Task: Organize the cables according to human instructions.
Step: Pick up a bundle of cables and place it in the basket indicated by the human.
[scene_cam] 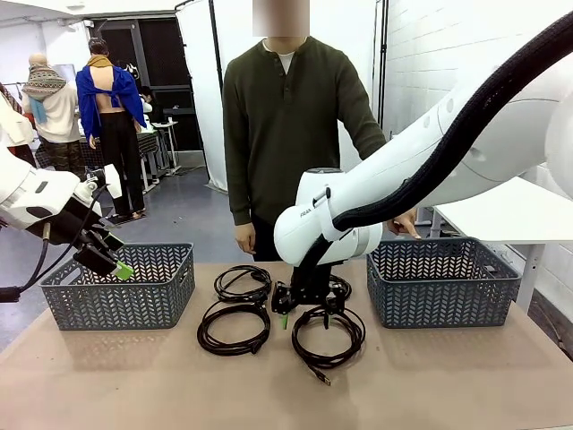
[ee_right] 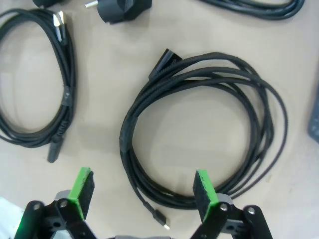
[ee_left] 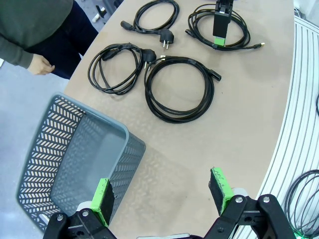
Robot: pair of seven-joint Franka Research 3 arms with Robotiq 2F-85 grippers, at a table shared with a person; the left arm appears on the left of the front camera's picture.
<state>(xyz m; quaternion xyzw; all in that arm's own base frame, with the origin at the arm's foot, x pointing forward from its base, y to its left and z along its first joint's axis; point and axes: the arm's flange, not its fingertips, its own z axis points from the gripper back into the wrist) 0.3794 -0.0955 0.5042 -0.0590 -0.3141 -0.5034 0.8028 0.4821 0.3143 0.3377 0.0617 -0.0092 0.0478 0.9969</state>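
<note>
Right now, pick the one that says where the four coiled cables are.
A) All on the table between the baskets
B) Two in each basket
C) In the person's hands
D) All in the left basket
A: all four cables lie coiled on the table, between the left basket and the right basket.

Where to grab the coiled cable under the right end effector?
I'd take the coiled cable on its left arc in the right wrist view, where strands bundle tight; the opposite side fans apart. It lies flat on the table, so bring the open right end effector straight down, straddling that bundle.
</note>
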